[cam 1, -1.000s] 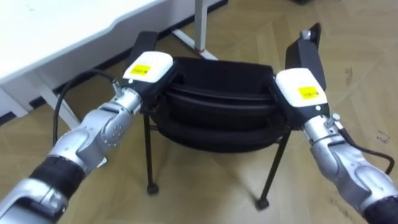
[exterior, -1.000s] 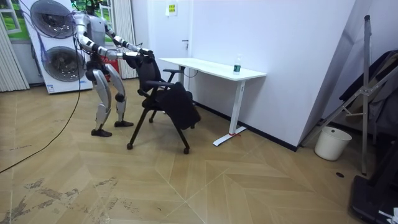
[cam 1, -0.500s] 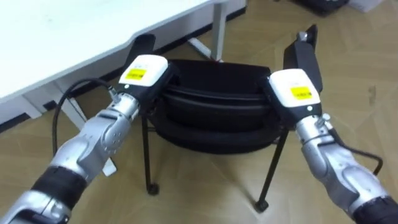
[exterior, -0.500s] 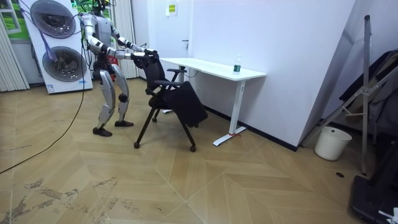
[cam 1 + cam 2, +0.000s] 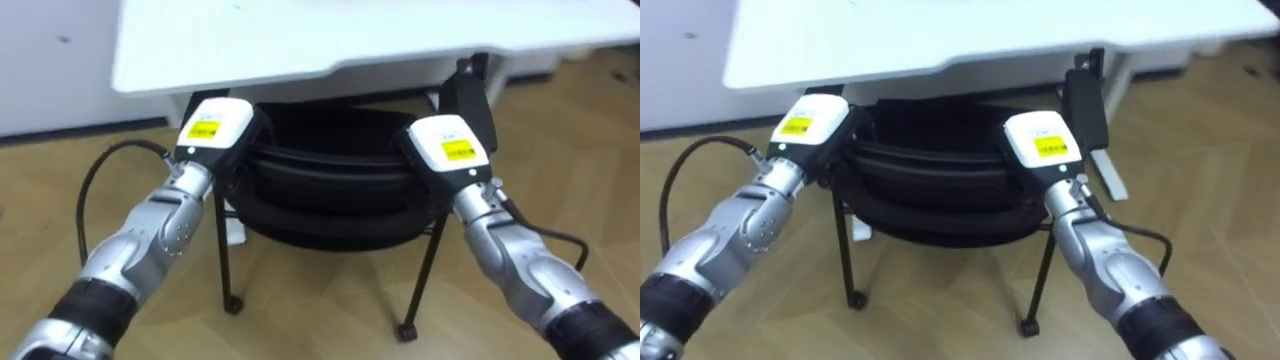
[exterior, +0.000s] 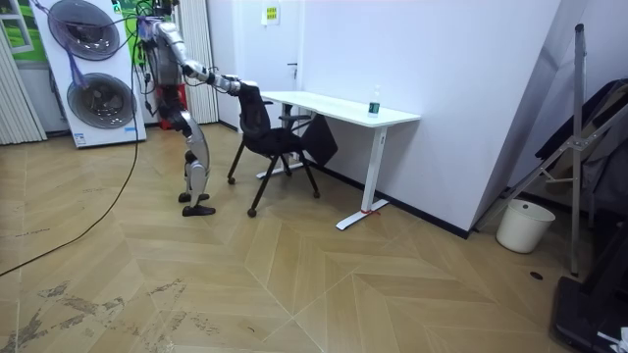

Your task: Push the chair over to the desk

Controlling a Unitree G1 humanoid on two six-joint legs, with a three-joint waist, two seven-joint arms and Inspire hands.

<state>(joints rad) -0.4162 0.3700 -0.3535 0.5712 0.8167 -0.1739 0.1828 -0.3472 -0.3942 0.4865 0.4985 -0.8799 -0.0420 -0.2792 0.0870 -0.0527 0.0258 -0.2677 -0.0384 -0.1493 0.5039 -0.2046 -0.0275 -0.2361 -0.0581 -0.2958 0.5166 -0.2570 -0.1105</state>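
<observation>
Chair (image 5: pixel 330 190) stands at our twelve o'clock on the wood floor (image 5: pixel 320 320). Our left hand (image 5: pixel 213 127) at eleven and right hand (image 5: pixel 447 150) at one rest on its backrest corners; we cannot tell whether either is spread or clasping. Beyond, its seat reaches under the white desk (image 5: pixel 350 35) by the wall (image 6: pixel 442 59). Washing machines (image 6: pixel 86 69) stand at nine.

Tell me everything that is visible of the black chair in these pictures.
The chair is black, with a curved padded-looking backrest, armrests and thin dark metal legs on small feet. It stands upright on the wooden floor, its front under the white desk. The left robot hand and right robot hand lie on the two ends of the backrest top.
</observation>
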